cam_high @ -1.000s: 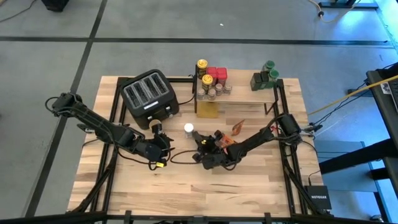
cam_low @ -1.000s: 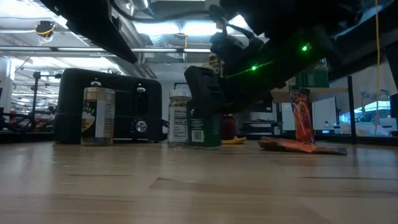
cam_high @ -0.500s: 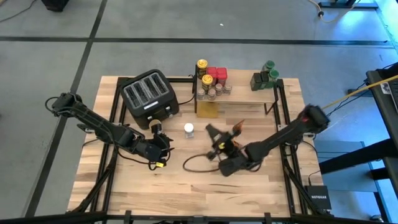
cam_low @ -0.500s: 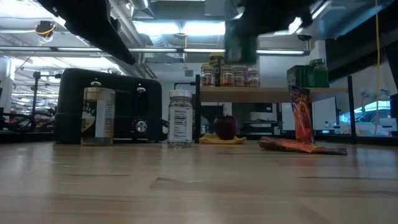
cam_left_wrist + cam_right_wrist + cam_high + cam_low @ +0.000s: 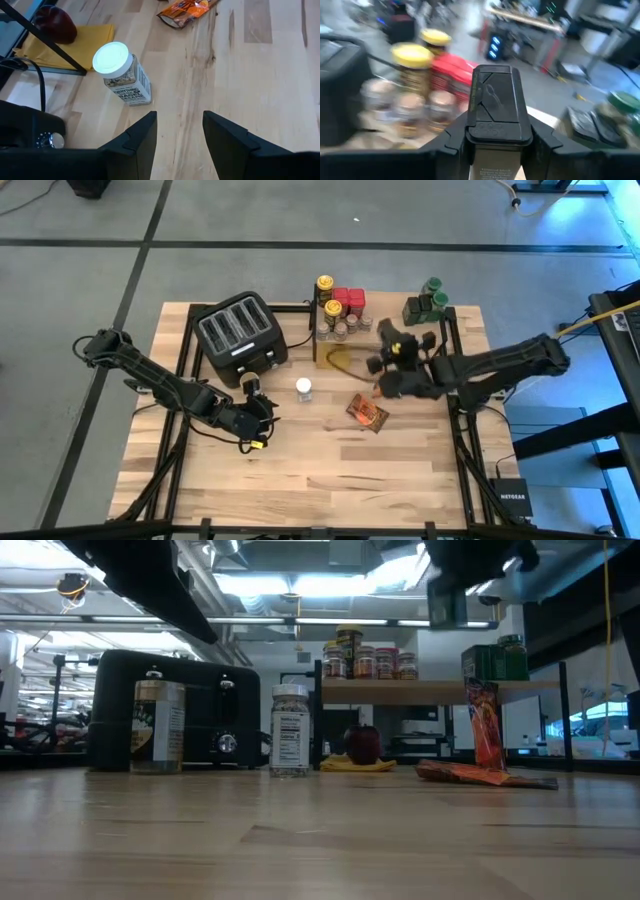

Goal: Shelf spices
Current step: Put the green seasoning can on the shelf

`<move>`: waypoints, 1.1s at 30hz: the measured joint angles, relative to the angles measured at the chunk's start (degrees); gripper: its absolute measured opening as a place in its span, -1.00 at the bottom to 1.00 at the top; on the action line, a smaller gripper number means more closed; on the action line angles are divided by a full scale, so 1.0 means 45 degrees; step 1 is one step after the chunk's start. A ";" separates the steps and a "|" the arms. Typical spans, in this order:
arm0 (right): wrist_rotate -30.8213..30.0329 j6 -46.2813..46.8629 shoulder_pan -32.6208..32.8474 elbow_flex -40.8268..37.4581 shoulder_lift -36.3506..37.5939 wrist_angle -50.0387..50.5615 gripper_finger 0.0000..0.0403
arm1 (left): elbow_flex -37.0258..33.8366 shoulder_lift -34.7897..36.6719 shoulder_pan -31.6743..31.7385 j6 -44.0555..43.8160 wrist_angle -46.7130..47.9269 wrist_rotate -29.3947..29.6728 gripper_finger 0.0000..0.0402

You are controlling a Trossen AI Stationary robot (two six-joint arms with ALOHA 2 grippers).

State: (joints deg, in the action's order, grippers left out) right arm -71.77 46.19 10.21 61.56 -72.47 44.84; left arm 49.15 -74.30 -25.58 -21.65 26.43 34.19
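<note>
My right gripper (image 5: 388, 358) hangs above the shelf's (image 5: 395, 337) plank, shut on a black-lidded spice tin (image 5: 496, 102), which the low view shows high over the shelf (image 5: 447, 602). Yellow-lidded jars (image 5: 328, 295), red tins (image 5: 348, 299) and green tins (image 5: 425, 304) stand on the shelf. A white-lidded jar (image 5: 120, 72) stands upright on the table before my left gripper (image 5: 179, 132), which hovers open by the toaster's (image 5: 240, 335) front. An orange foil packet (image 5: 367, 412) lies flat on the table. My right gripper pinches the tin between its two fingers (image 5: 454, 137), one on each side of the body just under the black lid (image 5: 496, 75). The fingers come nearly level from the table's right side. The tin is lifted clear, above the shelf, its lid up.
A gold-labelled tin (image 5: 158, 725) stands at the toaster's front. Under the shelf a red apple (image 5: 362, 743) rests on a yellow cloth (image 5: 335, 358). Another foil packet (image 5: 485, 725) stands upright near the shelf's right legs. The near half of the table is bare wood.
My right gripper has risen from the table's middle with the tin and swung toward the far right, up over the shelf. The tin has left the table and stayed upright. The flat foil packet, earlier under the arm, now lies uncovered.
</note>
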 joint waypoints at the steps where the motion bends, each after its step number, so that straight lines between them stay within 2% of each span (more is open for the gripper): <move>1: 0.0254 0.0259 -0.0416 0.0000 -0.0011 0.0346 -0.38 | 0.0000 0.0000 0.0000 -0.0005 -0.0009 0.0001 -0.24; 9: 0.1337 0.0983 -0.3326 -0.0777 -0.0185 0.0322 -0.38 | 0.0000 0.0000 0.0000 -0.0005 -0.0003 0.0001 -0.24; 13: 0.2018 0.1007 -0.4323 -0.1409 -0.0185 -0.0360 -0.34 | 0.0000 0.0000 0.0000 -0.0005 0.0001 0.0001 -0.24; 20: 0.2107 0.0470 -0.5055 -0.2157 -0.0194 -0.2044 -0.30 | 0.0002 0.0000 0.0000 0.0002 -0.0003 0.0001 -0.24; 33: 0.2305 0.0245 -0.5702 -0.2157 -0.0194 -0.2438 0.02 | 0.0002 0.0000 0.0000 -0.0050 -0.0007 -0.0006 -0.24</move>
State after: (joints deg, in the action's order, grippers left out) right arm -61.40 47.29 -15.44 51.86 -73.34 33.87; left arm 49.16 -74.30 -25.58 -21.87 26.40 34.16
